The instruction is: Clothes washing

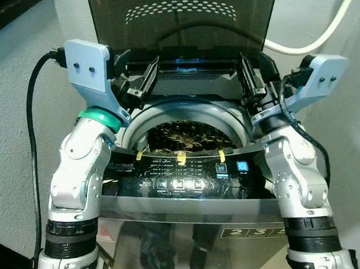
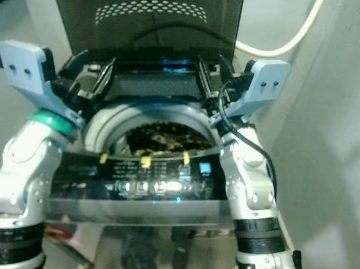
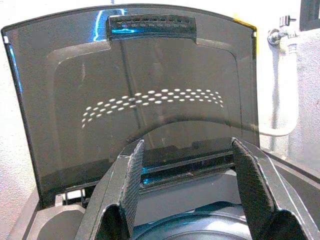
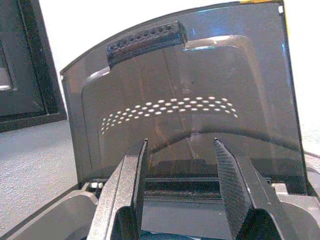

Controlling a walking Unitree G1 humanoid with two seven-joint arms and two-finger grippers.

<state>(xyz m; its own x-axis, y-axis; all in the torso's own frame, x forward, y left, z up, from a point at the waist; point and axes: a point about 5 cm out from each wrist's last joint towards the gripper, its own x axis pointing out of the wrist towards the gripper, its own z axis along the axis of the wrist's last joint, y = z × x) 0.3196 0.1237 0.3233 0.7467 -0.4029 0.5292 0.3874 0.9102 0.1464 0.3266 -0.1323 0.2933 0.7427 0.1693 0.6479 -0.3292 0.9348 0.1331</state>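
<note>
**Two empty grippers over a loaded drum, lid up**

Clothes: dark, mottled load sitting low in the drum, seen through the round drum opening at centre of the washer top. Top-loader; robot stands at its 6 o'clock edge.

Control panel: along the 6 o'clock side of the opening, lit icons, three yellow tape tabs on its upper edge. Lid: tinted, standing upright at 12 o'clock, hinged at rear.

L gripper: at approx 10 o'clock of the opening, above the rim, fingers spread wide, nothing held. Wrist view looks straight between the fingers at the lid's inner face. R gripper: at approx 2 o'clock, above the rim, also spread wide and empty, pointed at the lid as well.

White hose runs along the wall at 1–2 o'clock, past the R arm. Black cable hangs by the L arm at 9 o'clock.

Risks, as judged:
- Lid next, prob. Pulling it from one side only could twist it or let it drop hard.
- Fingers sit between lid and rim; a falling lid could pinch them.
- R gripper close to the hose, so a wide swing may snag it.
- Forearms flank the panel; a brush could press a btn unintended.
- Can't tell if any fabric overhangs the rim; if so it would jam the lid.
</note>
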